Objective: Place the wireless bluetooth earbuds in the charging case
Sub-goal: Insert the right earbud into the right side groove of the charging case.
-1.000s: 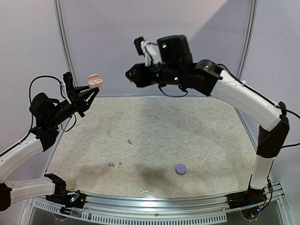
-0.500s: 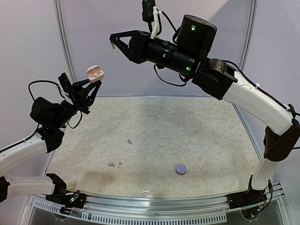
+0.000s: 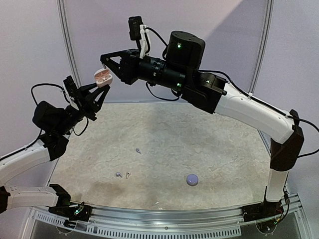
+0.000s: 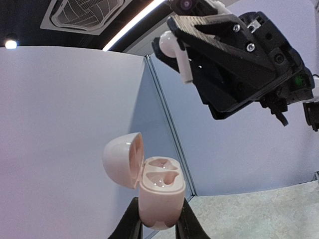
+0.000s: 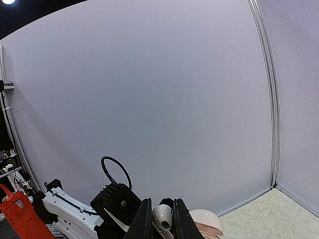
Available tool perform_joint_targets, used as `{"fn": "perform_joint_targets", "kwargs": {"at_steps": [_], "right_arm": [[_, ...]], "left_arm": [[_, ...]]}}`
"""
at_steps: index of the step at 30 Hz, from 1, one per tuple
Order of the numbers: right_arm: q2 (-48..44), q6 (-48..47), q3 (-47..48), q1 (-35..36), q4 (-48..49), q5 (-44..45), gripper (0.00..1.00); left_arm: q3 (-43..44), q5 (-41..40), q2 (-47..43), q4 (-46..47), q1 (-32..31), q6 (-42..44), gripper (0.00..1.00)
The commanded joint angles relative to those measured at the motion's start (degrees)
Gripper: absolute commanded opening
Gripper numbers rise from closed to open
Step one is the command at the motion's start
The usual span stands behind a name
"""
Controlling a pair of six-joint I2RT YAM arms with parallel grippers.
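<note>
The charging case (image 4: 158, 188) is pale pink here, its lid open to the left and both sockets empty. My left gripper (image 4: 158, 223) is shut on its lower body and holds it upright, high above the table's back left (image 3: 102, 76). My right gripper (image 3: 107, 64) is shut on one white earbud (image 4: 174, 49), stem pointing down. It hangs just above and to the right of the open case, apart from it. In the right wrist view the earbud (image 5: 163, 217) sits between my fingers, with the case lid (image 5: 205, 221) just beyond.
Three tiny whitish pieces, possibly earbuds, lie on the speckled table (image 3: 224, 149): one mid-left (image 3: 138, 150) and a pair nearer (image 3: 118, 175) (image 3: 128, 174). A small rounded lavender object (image 3: 192, 179) lies near the front centre. A wall stands behind.
My right arm has swung left and up, bringing the earbud from high at centre to just above the case. My left gripper has held the case almost still.
</note>
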Motion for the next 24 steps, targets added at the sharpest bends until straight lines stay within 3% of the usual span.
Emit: {"fn": "perform_joint_targets", "kwargs": {"at_steps": [1, 5, 11, 24], "right_arm": [[0.84, -2.71, 2.36, 0.44, -0.95, -3.56, 0.00], [0.42, -3.33, 1.29, 0.45, -1.58, -5.23, 0.00], [-4.09, -3.11, -3.62, 0.50, 0.31, -3.91, 0.00], [-9.23, -5.67, -13.77, 2.39, 5.82, 3.47, 0.00]], "left_arm": [[2.63, 3.42, -1.68, -6.35, -0.56, 4.42, 0.00], [4.92, 9.44, -2.00, -10.91, 0.82, 4.67, 0.00], [6.02, 14.85, -1.06, -9.21, 1.34, -2.54, 0.00], [7.69, 14.34, 0.50, -8.06, 0.36, -9.17, 0.00]]}}
